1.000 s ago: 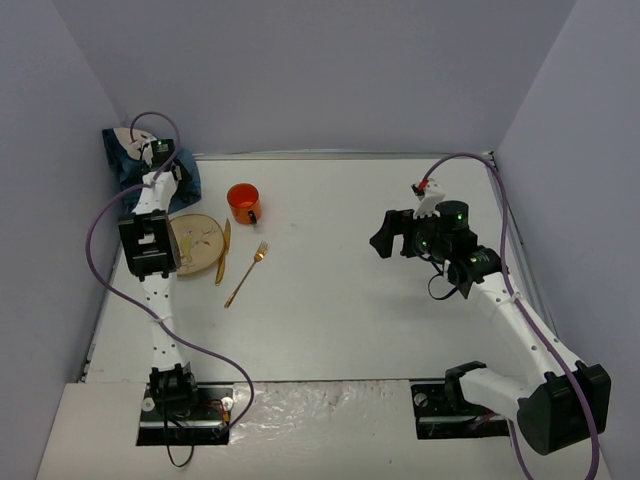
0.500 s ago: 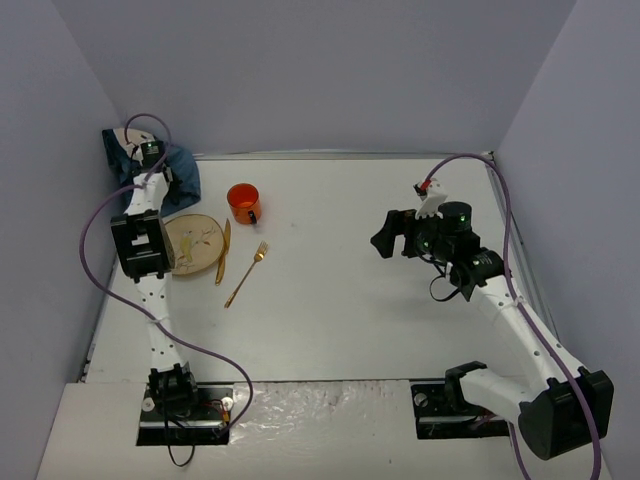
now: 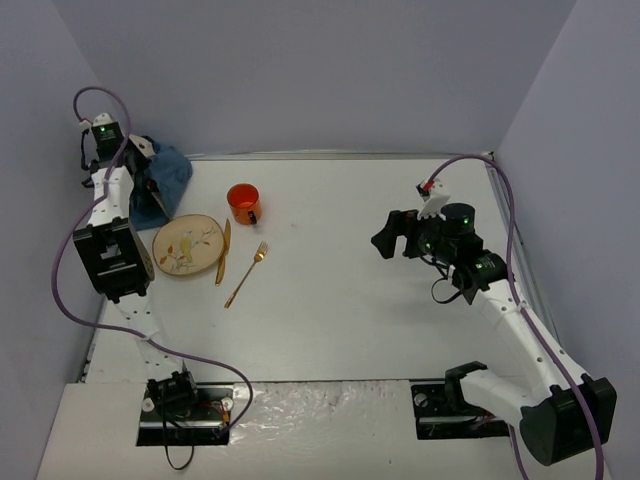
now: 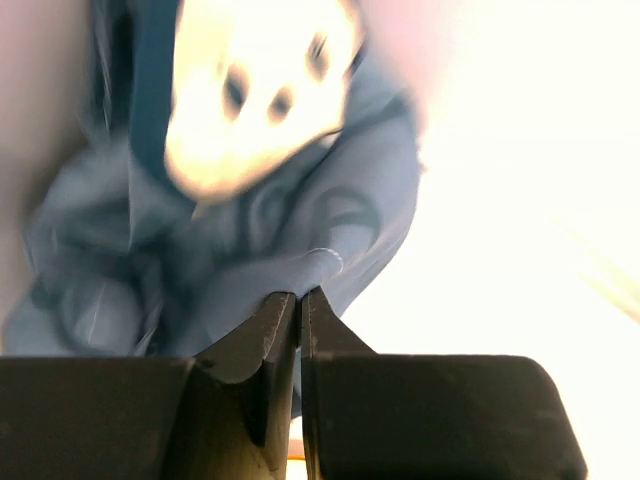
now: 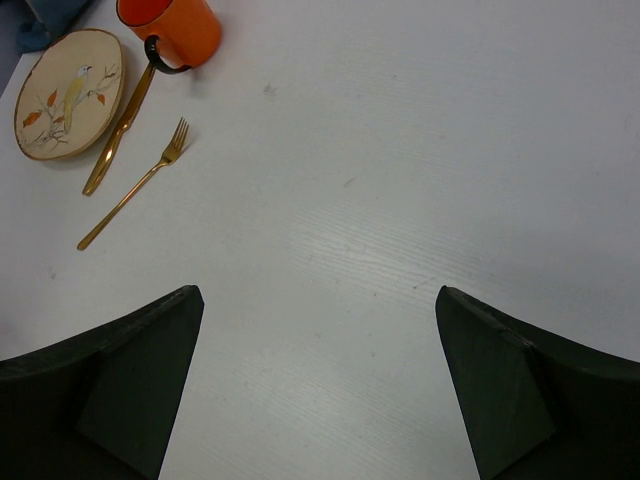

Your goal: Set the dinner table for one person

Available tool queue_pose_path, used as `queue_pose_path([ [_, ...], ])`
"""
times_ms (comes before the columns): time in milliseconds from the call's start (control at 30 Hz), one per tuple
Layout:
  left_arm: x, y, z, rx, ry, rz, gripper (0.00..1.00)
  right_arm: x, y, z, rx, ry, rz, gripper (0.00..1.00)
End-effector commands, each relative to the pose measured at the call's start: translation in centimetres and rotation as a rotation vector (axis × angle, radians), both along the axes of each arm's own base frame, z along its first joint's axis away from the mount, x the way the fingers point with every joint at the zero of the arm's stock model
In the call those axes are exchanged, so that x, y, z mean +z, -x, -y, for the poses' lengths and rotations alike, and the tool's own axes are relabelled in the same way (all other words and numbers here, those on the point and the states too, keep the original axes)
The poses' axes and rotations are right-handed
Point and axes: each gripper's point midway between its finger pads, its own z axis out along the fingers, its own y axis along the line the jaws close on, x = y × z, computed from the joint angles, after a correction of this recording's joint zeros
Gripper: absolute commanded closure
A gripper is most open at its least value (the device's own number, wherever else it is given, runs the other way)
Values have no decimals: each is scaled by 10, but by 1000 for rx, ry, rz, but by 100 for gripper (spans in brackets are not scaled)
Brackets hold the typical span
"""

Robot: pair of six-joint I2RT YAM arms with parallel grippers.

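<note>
On the white dinner table a beige plate with a bird print lies at the far left. A gold knife lies along its right rim and a gold fork lies further right, slanted. An orange mug stands behind them. My left gripper is shut on a fold of the dark blue printed cloth, which is bunched at the far left corner. My right gripper is open and empty above the table's right half; its view shows the plate, knife, fork and mug.
Pale lavender-grey walls close in the table at the back and both sides. The left arm's purple cable loops beside the left wall. The arm bases stand at the near edge.
</note>
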Motion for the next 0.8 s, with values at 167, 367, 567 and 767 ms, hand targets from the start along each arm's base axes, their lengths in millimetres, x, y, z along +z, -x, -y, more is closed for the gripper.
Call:
queue_pose_path([
  [167, 257, 32, 26, -161, -48, 534, 100, 46, -2, -2, -13, -59, 140, 0],
  [367, 377, 112, 81, -304, -102, 735, 100, 61, 5, -1, -14, -80, 180, 0],
  [567, 445, 199, 152, -473, -55, 877, 100, 84, 11, 9, -59, -89, 247, 0],
  [767, 427, 237, 243, -701, 99, 844, 100, 105, 13, 15, -101, -115, 286, 0],
])
